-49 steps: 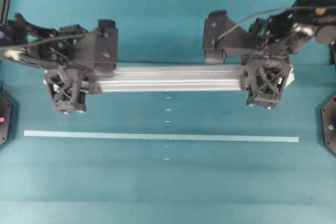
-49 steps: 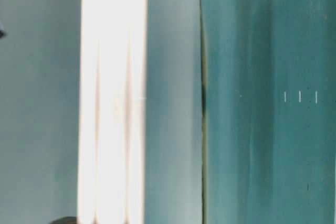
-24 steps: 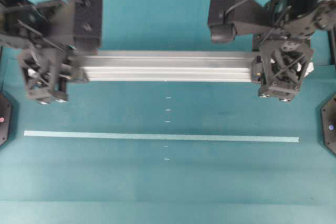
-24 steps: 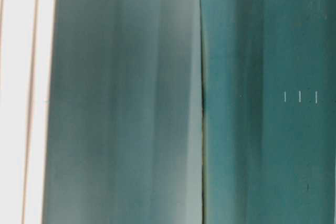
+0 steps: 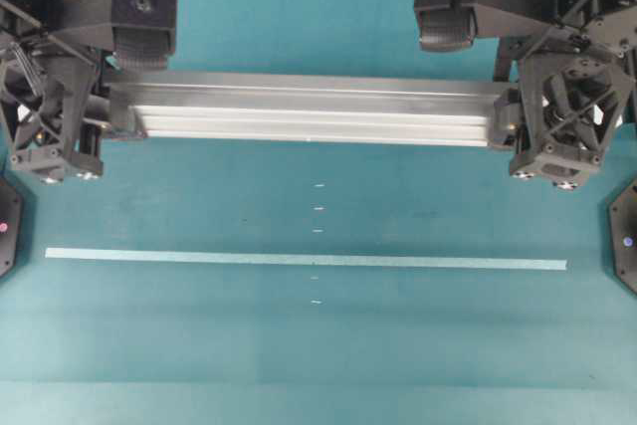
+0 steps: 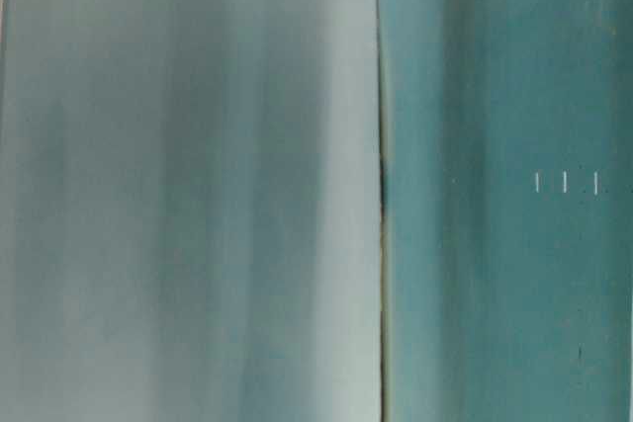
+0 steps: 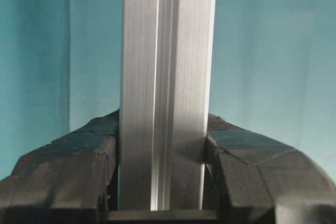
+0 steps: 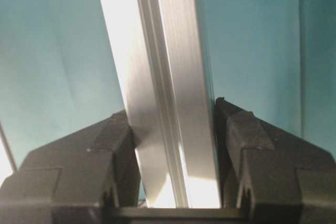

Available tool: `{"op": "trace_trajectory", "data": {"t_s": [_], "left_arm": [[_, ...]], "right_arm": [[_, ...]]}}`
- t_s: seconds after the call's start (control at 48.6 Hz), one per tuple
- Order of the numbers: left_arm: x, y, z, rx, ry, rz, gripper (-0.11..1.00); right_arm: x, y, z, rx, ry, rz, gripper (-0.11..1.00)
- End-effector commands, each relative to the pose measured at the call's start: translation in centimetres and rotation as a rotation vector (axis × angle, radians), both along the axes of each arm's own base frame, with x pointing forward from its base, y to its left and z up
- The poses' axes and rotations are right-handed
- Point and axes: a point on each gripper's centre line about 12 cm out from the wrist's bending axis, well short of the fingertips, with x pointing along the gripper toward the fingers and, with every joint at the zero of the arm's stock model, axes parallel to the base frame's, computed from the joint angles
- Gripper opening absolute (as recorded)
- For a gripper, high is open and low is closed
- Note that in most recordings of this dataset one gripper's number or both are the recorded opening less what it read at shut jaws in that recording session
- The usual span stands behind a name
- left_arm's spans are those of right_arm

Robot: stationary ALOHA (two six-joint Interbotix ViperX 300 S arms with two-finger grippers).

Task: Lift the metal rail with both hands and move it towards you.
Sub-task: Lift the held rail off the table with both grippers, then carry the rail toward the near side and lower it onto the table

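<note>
A: Start at the left gripper point(image 7: 163, 182); what are the jaws doing?

B: Clamped on the metal rail point(image 7: 167, 77); in the left wrist view both black pads press its flanks, with no gap showing. The right gripper point(image 8: 176, 182) is the same, closed on the rail's other end; there the bar runs slightly askew between the fingers point(image 8: 247, 145).

A: And where does the rail sit overall?

B: In the overhead view it spans between the two hands, level, in the upper part of the scene; its left end is buried in the left gripper, its right end in the right one. It looks held off the teal table point(image 5: 318, 345), though I judge that from the grip and the wrist views rather than from any clear gap. The pale tape strip point(image 5: 299, 259) lies well apart, nearer the bottom edge, parallel to the bar; the table-level view shows no rail.

A: So which step is this?

B: Lift done, I'd say; the carry toward the near edge is what remains. That calls for both arms drawing back together at one pace, keeping the bar level; any mismatch would twist it in the pads.
</note>
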Motion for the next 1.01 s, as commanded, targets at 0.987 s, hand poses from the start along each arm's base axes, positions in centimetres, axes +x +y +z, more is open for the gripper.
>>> {"op": "trace_trajectory", "data": {"t_s": [0.987], "left_arm": [[1.6,-0.1,-0.2,-0.006,-0.020,0.018,0.29]], "right_arm": [[0.2,-0.3,-1.4,0.025,0.030,-0.060,0.37]]}}
